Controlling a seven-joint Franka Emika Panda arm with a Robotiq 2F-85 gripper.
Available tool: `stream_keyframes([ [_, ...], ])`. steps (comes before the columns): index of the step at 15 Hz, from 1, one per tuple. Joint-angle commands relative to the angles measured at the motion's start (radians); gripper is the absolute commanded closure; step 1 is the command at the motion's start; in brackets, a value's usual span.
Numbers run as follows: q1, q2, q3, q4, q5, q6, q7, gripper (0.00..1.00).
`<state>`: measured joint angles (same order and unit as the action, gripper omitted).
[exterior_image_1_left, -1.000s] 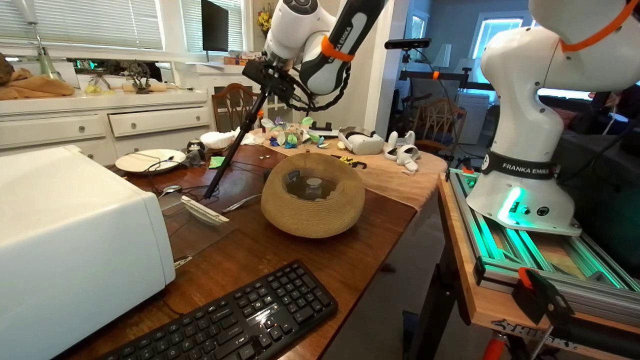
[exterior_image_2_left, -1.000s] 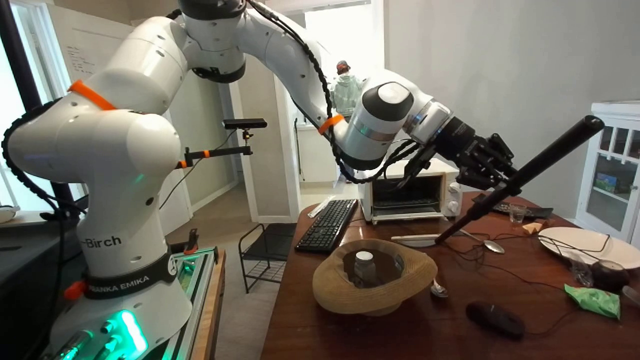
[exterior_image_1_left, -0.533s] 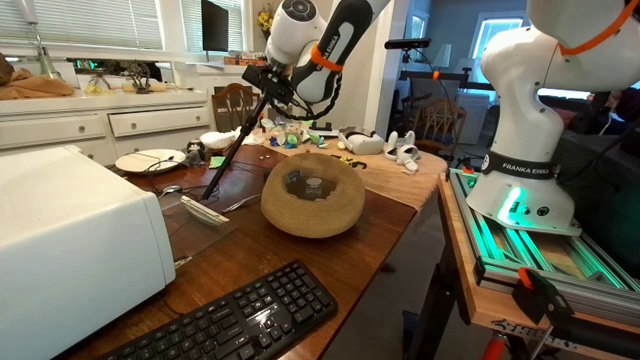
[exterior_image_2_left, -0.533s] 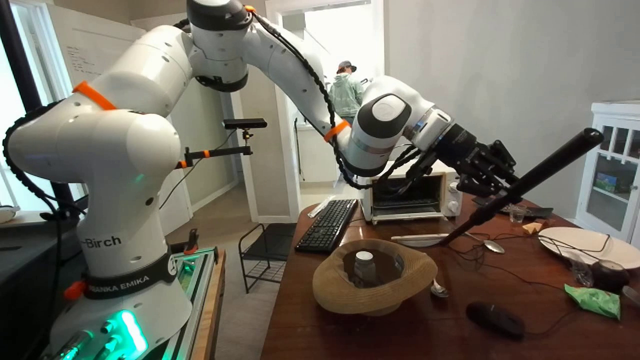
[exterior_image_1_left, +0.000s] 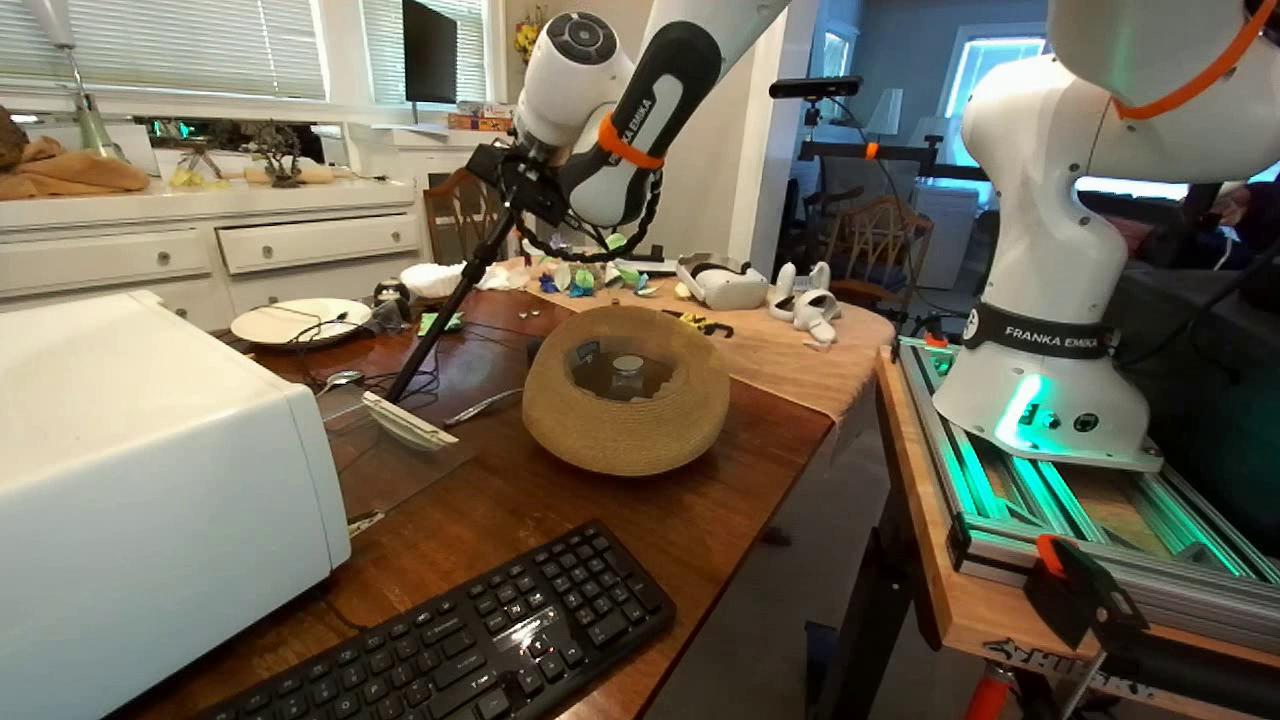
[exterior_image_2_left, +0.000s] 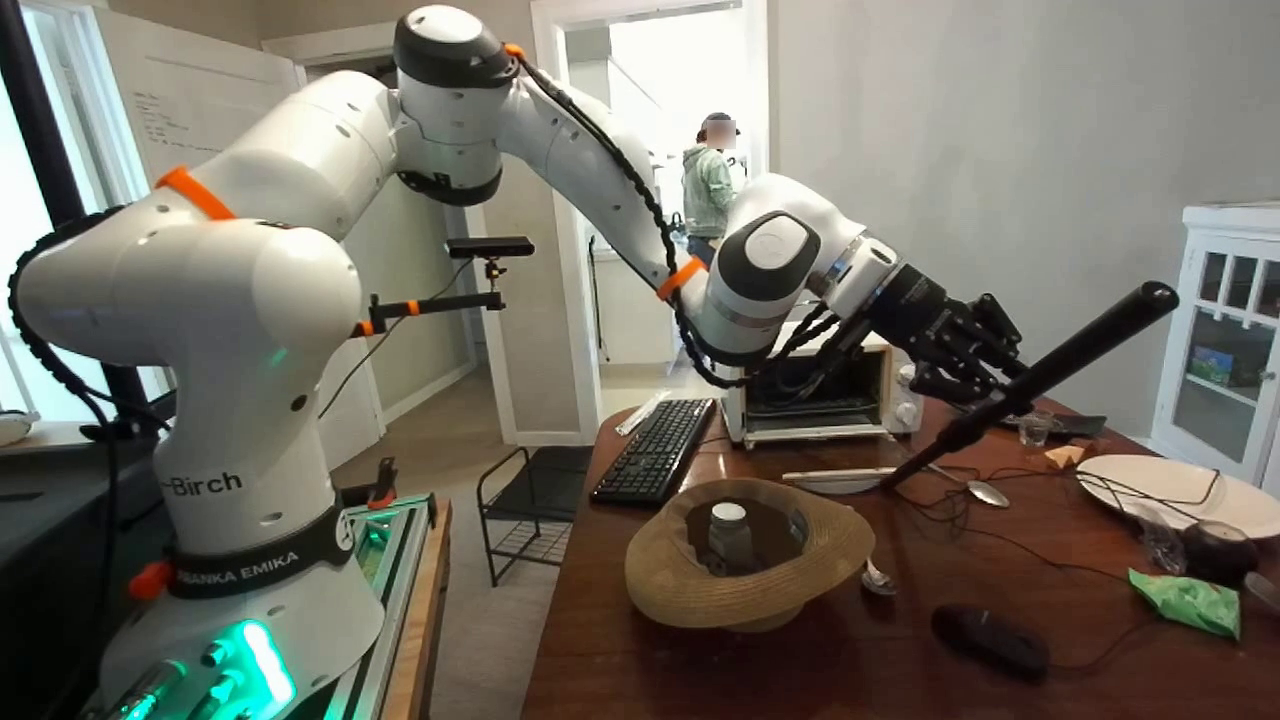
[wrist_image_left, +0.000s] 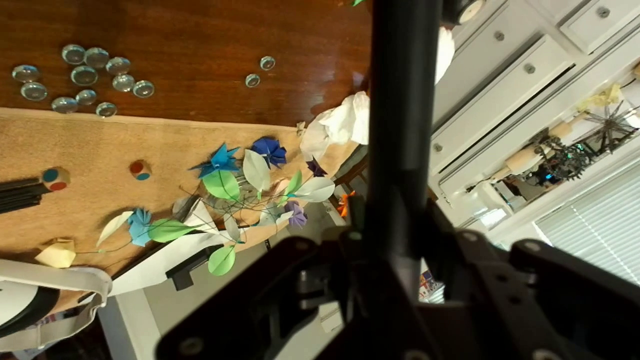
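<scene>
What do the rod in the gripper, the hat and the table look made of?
Rod: smooth black, soft sheen; plastic or coated metal, can't tell.
Hat: matte, probably straw or similar fibre, given the concentric rows.
Table: likely varnished wood; reddish-brown, streaky grain, glossy reflections.

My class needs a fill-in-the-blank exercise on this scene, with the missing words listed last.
The black gripper is closed around a long cylindrical pole coloured ____.
A clear, white-capped container stands inside the tan woven straw ____.
The crumpled plastic packet on the brown wooden table is ____.
In the wrist view, ____ clear glass pebbles lie apart from the larger cluster.
Missing words: black; hat; green; two.
</scene>
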<state>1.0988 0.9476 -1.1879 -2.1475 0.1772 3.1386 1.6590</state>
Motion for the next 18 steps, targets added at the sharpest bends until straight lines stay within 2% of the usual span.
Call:
stream_keyframes([
  [1,-0.014,0.042,0.007,0.050,0.061,-0.005,-0.026,0.93],
  [9,-0.035,0.073,0.030,0.097,0.092,-0.004,-0.027,0.93],
  [18,-0.114,-0.040,0.110,0.107,0.120,0.039,-0.049,0.93],
])
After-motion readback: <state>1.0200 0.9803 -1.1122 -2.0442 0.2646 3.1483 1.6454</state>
